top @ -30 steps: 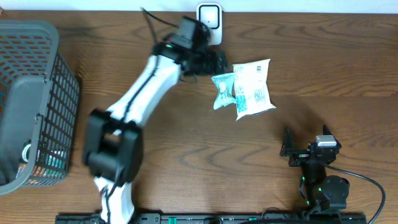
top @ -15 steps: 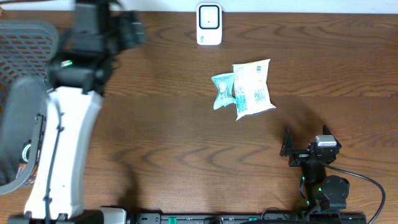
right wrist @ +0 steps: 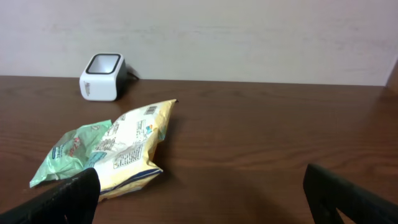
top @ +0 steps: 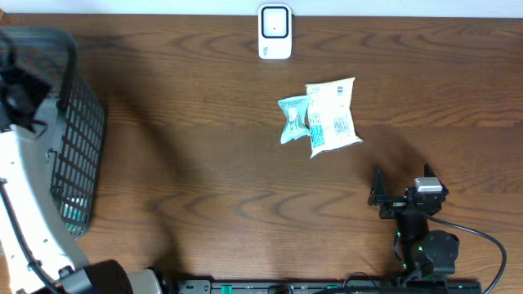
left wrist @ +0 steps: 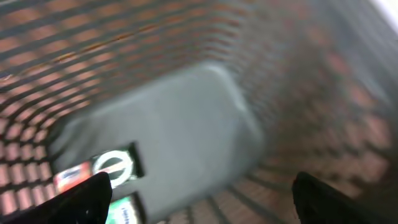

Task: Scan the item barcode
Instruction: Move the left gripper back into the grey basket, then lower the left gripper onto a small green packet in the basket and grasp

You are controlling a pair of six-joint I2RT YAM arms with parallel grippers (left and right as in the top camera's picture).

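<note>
A white barcode scanner (top: 274, 31) stands at the table's far edge. Two items lie in front of it, a yellow-white snack bag (top: 333, 117) with its printed side up and a small green packet (top: 292, 118) touching its left side. My left gripper (left wrist: 199, 208) hangs open over the inside of the grey mesh basket (top: 78, 139), empty. Several packets (left wrist: 102, 174) lie at the basket's bottom. My right gripper (right wrist: 202, 199) rests open near the front right, pointing toward the snack bag (right wrist: 127, 149) and scanner (right wrist: 102, 76), holding nothing.
The basket fills the far left of the table, and my white left arm (top: 24, 229) reaches over it from the front. The right arm's base and cable (top: 425, 245) sit at the front right edge. A pale wall runs behind the scanner.
My left arm has swung from beside the scanner and the two items across to the left, and is now over the basket. The items and the right arm have not moved.
</note>
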